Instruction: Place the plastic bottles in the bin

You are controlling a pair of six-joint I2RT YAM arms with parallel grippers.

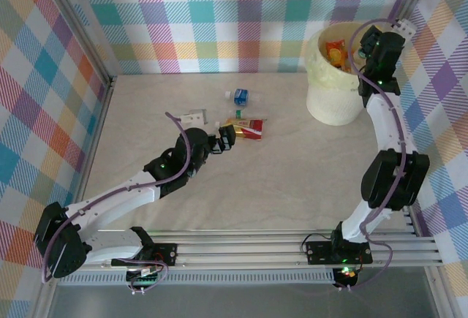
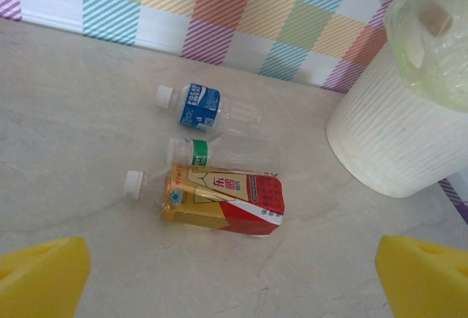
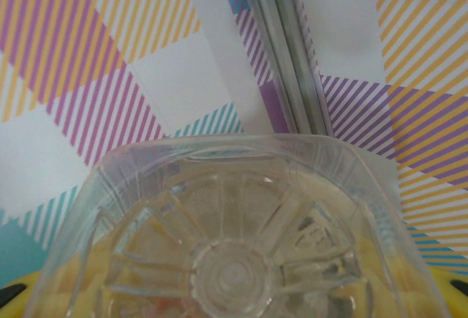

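Table (image 1: pixel 219 208): three bottles (image 2: pixel 223 201).
Left gripper (image 2: pixel 234 274): wide, empty.
Right gripper (image 1: pixel 365 52): grips clear bottle (image 3: pixel 234 252) over bin (image 1: pixel 329 106).
Risk: off-centre drop hits rim (image 1: pixel 316 40).

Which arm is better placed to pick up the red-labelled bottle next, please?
Left: the left gripper, open, points at the red-labelled bottle close ahead; the right gripper is away at the bin, shut on a clear bottle.
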